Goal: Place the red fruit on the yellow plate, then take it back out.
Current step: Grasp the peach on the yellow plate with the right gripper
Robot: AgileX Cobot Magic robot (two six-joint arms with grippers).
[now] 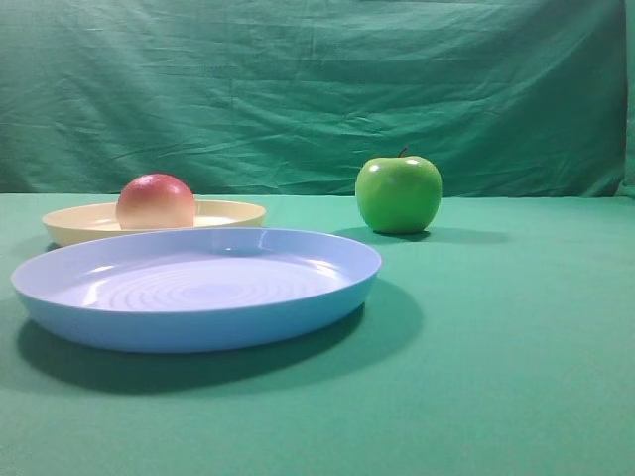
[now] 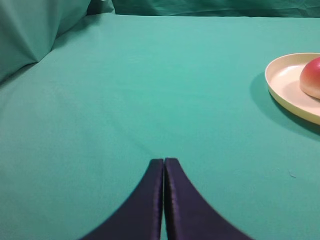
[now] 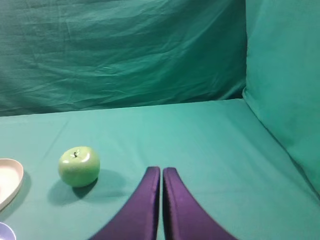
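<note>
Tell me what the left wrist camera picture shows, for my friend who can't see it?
The robot's dark left gripper is shut and holds nothing, low over a green cloth-covered table. At the right edge, a smooth round red-pink fruit sits on a shallow pale yellow plastic plate, both partly cut off.

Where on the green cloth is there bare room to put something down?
Free: the wide stretch right of the green apple and in front of it, right of the blue plate; also the cloth left of the yellow plate. Crowded: the left side, where both plates sit close together, the red fruit on the yellow one.
</note>
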